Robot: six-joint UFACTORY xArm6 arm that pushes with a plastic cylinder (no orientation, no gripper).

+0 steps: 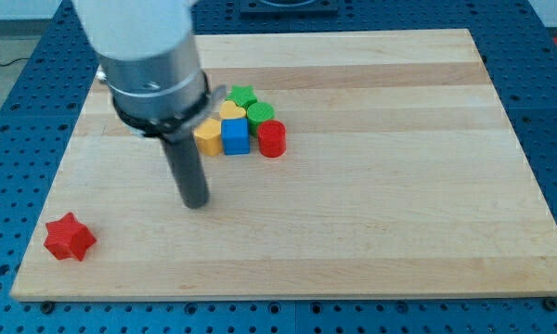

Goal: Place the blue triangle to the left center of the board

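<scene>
Red star (70, 237), blue triangle unseen

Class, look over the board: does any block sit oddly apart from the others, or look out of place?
Yes: the red star lies alone near the view's bottom-left corner, far from the cluster at the view's upper middle. No blue triangle shows. My tip stands below-left of the cluster.

White arm housing, grey collar, black ring, ending in my tip (196, 201), a dark rod.

Blue block (235, 135): lies flat on the board, nearer the top edge, left of centre. Front face appears square; triangular outline unconfirmed.
</scene>
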